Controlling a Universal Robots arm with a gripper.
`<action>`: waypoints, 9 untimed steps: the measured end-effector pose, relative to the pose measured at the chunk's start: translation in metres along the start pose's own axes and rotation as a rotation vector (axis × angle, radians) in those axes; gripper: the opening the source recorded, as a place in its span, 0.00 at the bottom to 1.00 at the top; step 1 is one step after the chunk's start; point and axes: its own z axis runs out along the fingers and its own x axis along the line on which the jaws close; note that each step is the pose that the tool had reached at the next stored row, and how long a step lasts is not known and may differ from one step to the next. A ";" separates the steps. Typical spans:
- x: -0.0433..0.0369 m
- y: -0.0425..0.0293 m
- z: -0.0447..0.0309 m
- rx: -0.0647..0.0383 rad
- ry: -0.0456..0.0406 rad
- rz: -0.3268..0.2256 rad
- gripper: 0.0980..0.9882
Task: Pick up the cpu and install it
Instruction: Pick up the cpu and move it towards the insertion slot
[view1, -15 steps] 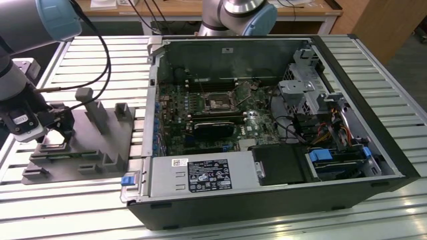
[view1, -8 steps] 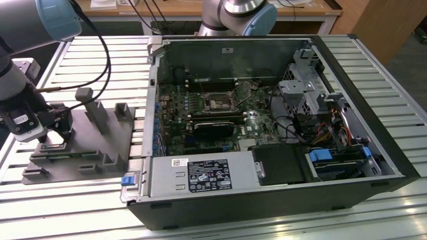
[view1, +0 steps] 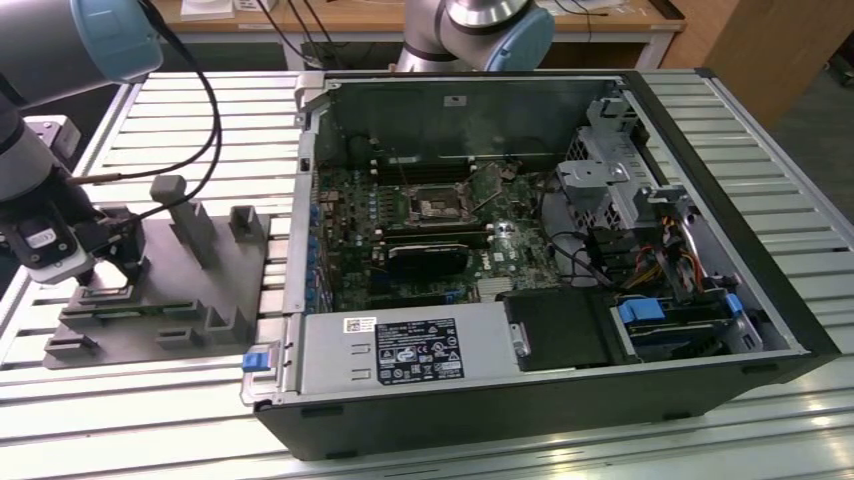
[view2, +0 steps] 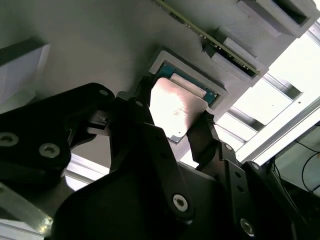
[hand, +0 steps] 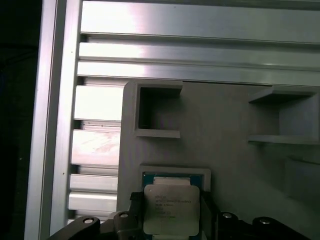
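The cpu (view2: 176, 106), a flat square chip with a shiny silver top, sits between my gripper (view2: 172, 120) fingers still in a shallow square pocket (view2: 212, 90) in the grey fixture block (view1: 160, 300). The black fingers (view2: 202, 135) press on two opposite edges of the chip. In the first wrist view the cpu (hand: 171, 212) covers most of the pocket (hand: 175, 173), whose grey rim shows beyond it. In the exterior view my gripper (view1: 104, 268) hangs low over the fixture block at the exterior view's left. The motherboard socket (view1: 438, 208) lies inside the open computer case (view1: 534, 390).
The fixture block carries several upright posts (view1: 187, 215) and slots beside my gripper. It rests on a slatted aluminium table (view1: 200, 110). The case's metal wall (view1: 296, 230) stands between the fixture and the motherboard. A cable (view1: 200, 140) hangs from my arm.
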 end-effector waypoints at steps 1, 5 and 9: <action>0.0000 0.0001 -0.0013 0.000 0.0001 0.000 0.50; 0.0000 0.0001 -0.0028 0.000 0.0002 0.000 0.50; 0.0000 0.0002 -0.0035 0.000 0.0004 0.000 0.50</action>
